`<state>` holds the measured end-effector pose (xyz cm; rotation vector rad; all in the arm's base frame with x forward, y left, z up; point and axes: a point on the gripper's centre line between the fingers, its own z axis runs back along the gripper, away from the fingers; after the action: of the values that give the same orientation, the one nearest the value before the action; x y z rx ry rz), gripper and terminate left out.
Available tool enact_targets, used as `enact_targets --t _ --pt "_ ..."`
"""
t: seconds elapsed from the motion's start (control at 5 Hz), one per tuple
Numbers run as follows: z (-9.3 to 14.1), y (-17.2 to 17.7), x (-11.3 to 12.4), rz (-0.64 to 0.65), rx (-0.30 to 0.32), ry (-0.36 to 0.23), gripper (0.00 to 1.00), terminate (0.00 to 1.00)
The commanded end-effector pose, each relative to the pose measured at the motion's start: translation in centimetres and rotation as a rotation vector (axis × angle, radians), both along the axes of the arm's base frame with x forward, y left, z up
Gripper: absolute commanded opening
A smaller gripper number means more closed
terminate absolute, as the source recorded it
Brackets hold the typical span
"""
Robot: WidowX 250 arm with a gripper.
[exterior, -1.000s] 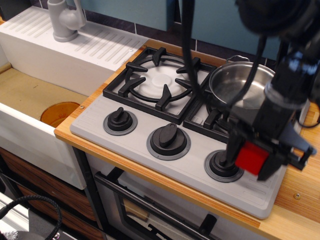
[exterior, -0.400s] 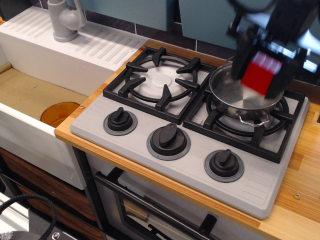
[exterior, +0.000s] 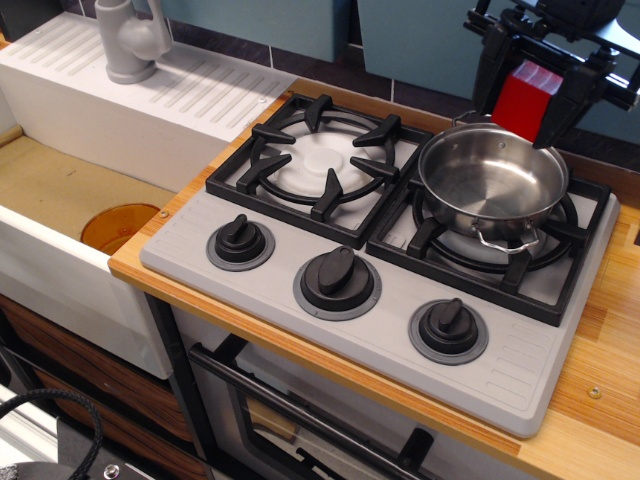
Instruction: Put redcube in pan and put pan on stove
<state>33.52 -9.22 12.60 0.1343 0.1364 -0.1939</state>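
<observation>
The redcube (exterior: 527, 99) is held between the black fingers of my gripper (exterior: 530, 105) at the top right, above the far rim of the pan. The pan (exterior: 492, 185) is a shiny steel pan with wire loop handles, empty inside, sitting on the right burner grate of the grey stove (exterior: 380, 290). The gripper is shut on the cube, which hangs in the air and does not touch the pan.
The left burner grate (exterior: 320, 160) is bare. Three black knobs (exterior: 338, 278) line the stove's front. A white ribbed sink unit (exterior: 150, 100) with a grey tap (exterior: 130, 40) stands at the left, with an orange disc (exterior: 118, 226) in the basin. Wooden counter (exterior: 600, 390) lies at the right.
The gripper has carried the redcube from low over the stove's front right corner up and back, to above the pan's far rim. The pan has not moved.
</observation>
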Motion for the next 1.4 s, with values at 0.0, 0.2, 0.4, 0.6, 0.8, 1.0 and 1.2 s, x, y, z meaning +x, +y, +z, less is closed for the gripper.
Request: enact_targets --t 0.0,0.2,0.4,0.6,0.8,1.0,1.2 --pt "-0.7 -0.9 1.8 -0.005 -0.066 -0.068 0.0 0.0" --pt "-1.6 -1.3 1.6 -0.008 -0.078 -0.078 0.0 0.0" --pt "-1.9 -1.6 1.5 -0.007 -0.075 -0.09 1.0 0.0" --pt "-1.5 -1.7 1.3 -0.006 -0.068 -0.085 1.0 0.0" --pt "-1.0 -2.0 1.0 0.003 -0.058 -0.085 1.0 0.0" --pt "-0.1 -2.4 0.8 0.011 -0.04 -0.08 1.0 0.0" --pt "1.1 -2.5 0.6 0.019 -0.016 -0.077 1.0 0.0"
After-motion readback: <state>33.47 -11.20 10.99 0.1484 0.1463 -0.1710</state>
